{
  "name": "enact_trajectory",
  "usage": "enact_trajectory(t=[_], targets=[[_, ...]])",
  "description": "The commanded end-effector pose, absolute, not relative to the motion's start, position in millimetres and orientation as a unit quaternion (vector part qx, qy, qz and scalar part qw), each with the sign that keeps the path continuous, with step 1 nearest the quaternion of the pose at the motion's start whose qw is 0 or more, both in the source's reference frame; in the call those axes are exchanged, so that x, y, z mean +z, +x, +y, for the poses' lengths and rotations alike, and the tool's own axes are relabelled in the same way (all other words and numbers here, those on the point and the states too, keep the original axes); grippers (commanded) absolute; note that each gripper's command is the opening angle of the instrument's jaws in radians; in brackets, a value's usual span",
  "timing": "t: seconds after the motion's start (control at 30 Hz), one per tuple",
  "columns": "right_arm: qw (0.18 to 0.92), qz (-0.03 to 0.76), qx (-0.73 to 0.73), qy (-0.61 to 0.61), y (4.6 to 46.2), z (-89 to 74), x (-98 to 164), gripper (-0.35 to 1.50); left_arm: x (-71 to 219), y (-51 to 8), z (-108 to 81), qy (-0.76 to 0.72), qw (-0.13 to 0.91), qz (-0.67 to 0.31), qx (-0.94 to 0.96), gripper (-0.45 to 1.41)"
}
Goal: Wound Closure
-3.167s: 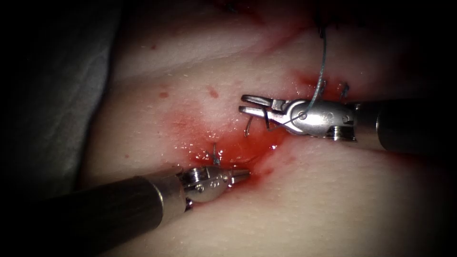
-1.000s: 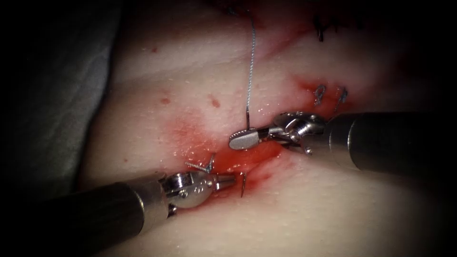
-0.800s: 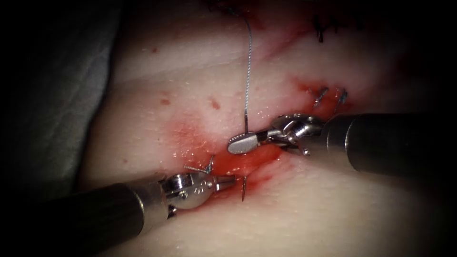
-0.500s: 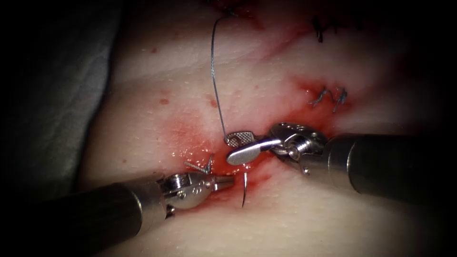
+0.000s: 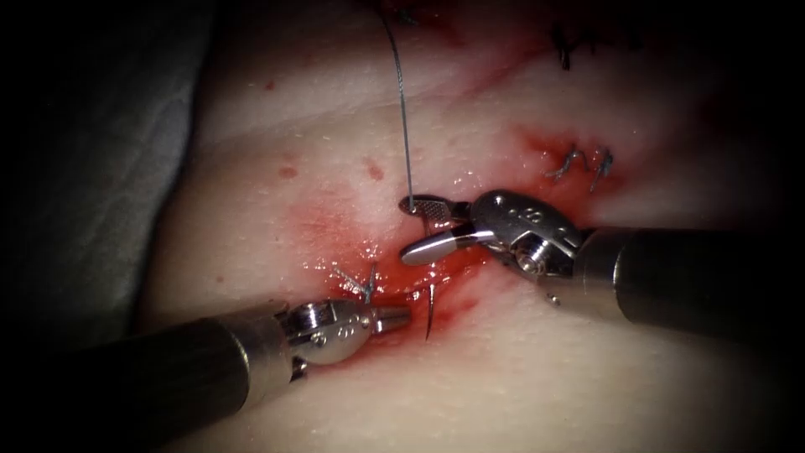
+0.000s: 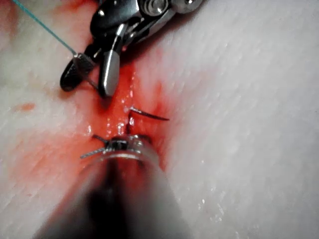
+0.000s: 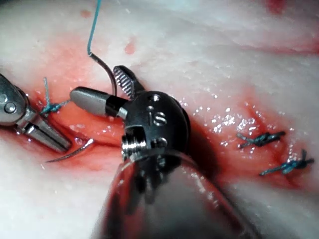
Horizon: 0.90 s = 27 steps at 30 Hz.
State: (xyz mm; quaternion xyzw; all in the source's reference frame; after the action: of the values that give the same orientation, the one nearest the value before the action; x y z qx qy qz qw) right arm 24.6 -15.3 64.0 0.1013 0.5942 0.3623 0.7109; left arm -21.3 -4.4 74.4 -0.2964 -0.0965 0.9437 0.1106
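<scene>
Both tools hold nothing: right tool [image 5: 417,228] wide, left tool [image 5: 394,317] closed; needle [image 5: 429,311] in tissue [image 5: 587,377], tip downward.

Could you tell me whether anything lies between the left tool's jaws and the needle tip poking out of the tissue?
Nothing visible does. The needle tip stands out of the tissue beside the left tool, shut and holding nothing. The right tool sits open at the needle's tail.
</scene>
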Motion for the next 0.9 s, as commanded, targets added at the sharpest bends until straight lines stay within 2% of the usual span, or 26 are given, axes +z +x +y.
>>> enact_trajectory(t=[0.03,0.57,0.6,0.63,0.7,0.73,0.8,0.9], targets=[[0.718,0.596,0.349,0.091,25.2,-15.3,63.8,1.47,75.1,-21.9,-4.7,-0.297,0.110,-0.097,0.944,-0.45],[0.753,0.572,0.319,0.066,26.6,-15.1,62.5,1.20,75.1,-22.1,-4.8,-0.296,0.111,-0.096,0.944,-0.45],[0.758,0.566,0.318,0.066,26.6,-15.2,62.7,1.00,75.1,-22.1,-4.9,-0.296,0.111,-0.096,0.944,-0.45],[0.758,0.566,0.318,0.066,26.6,-15.2,62.7,1.00,75.1,-22.1,-4.9,-0.296,0.111,-0.096,0.944,-0.45],[0.771,0.548,0.320,0.060,26.4,-15.5,63.0,-0.04,75.1,-22.1,-4.9,-0.296,0.111,-0.096,0.944,-0.45],[0.780,0.535,0.321,0.053,26.4,-15.7,63.1,-0.35,75.1,-22.1,-4.9,-0.296,0.111,-0.096,0.944,-0.45],[0.787,0.507,0.347,0.054,26.5,-15.8,63.5,-0.35,75.1,-22.1,-4.8,-0.296,0.111,-0.096,0.944,-0.45],[0.783,0.512,0.340,0.096,26.4,-16.0,63.7,-0.35,75.0,-22.1,-4.8,-0.296,0.111,-0.097,0.944,-0.45]])
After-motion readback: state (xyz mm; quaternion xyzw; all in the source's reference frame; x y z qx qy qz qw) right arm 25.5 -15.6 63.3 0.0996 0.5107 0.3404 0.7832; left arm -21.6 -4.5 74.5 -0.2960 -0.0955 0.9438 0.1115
